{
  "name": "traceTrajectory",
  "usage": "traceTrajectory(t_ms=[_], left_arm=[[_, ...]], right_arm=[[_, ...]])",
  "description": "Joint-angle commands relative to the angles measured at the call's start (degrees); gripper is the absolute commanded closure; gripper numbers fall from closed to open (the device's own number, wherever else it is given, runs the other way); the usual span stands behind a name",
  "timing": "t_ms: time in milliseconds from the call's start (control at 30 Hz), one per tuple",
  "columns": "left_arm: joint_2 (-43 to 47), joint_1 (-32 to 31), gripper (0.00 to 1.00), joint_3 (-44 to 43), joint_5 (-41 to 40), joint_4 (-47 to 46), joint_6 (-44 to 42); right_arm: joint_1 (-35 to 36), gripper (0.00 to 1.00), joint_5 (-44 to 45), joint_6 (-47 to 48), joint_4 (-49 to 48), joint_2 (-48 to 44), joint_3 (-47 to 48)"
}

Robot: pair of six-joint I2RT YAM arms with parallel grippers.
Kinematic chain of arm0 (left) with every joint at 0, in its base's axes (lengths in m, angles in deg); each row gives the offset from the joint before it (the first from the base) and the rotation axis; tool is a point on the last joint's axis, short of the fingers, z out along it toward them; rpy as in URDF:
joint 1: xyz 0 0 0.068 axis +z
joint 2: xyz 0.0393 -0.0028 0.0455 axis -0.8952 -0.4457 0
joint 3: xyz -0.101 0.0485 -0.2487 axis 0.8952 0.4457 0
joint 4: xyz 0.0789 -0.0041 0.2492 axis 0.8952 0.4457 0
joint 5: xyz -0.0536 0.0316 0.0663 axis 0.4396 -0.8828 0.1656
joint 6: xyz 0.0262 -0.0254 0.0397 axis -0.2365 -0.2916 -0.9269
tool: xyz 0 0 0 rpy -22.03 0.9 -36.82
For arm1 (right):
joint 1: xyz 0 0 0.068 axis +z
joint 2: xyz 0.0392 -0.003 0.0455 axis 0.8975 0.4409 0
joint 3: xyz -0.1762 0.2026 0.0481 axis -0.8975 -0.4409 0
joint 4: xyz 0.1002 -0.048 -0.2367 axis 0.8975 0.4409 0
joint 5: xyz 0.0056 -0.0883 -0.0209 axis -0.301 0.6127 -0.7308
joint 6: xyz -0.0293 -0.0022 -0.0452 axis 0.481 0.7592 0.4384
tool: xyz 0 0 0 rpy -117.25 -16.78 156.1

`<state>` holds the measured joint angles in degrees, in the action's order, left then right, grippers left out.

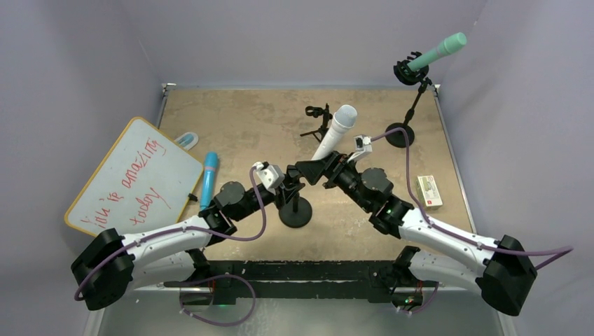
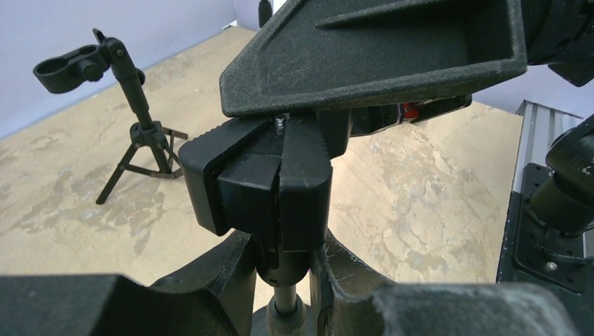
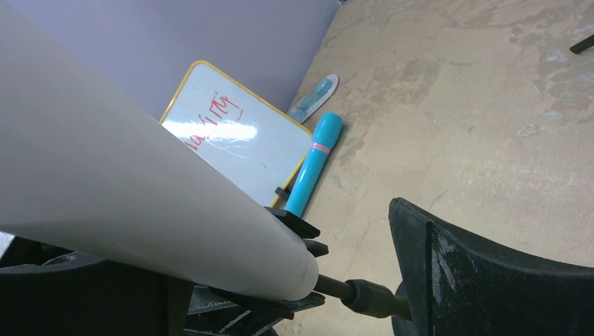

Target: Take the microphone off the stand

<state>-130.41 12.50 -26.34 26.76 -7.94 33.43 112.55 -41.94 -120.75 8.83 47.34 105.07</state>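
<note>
The white microphone leans up and to the right out of the black clip of the round-based stand in the middle of the table. My left gripper is shut on the stand's swivel joint just under the clip, one finger on each side. My right gripper stands open around the microphone's lower body. A gap shows between that body and the right finger. The stand's pole runs below the microphone's tail end.
A whiteboard with red writing lies at the left, a blue microphone beside it. An empty small tripod stand sits behind the white microphone. A green microphone sits on a tall stand at the back right, and a small box lies at the right.
</note>
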Motion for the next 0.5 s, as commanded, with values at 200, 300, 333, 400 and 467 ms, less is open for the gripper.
traceTrajectory(t_ms=[200, 300, 333, 400, 467], left_arm=[[-1.7, -0.2, 1.0, 1.1, 2.1, 5.2, 0.3], [-1.2, -0.3, 0.81, 1.4, 2.6, 3.6, 1.0], [-1.0, -0.3, 0.75, 1.4, 2.9, 3.1, 1.2], [-0.5, -0.2, 0.66, 1.3, 3.1, 2.5, 1.4], [0.3, -0.2, 0.6, 1.2, 3.0, 2.2, 1.6]], right_arm=[[0.6, 0.02, -4.9, 3.9, 9.4, 4.9, -0.6], [0.6, 0.02, -4.6, 4.1, 9.6, 5.2, -0.6], [0.6, 0.02, -4.3, 4.0, 9.6, 5.1, -0.6], [0.6, 0.02, -4.1, 3.8, 9.5, 4.9, -0.5], [0.6, 0.02, -4.1, 3.6, 9.8, 4.5, -0.5]])
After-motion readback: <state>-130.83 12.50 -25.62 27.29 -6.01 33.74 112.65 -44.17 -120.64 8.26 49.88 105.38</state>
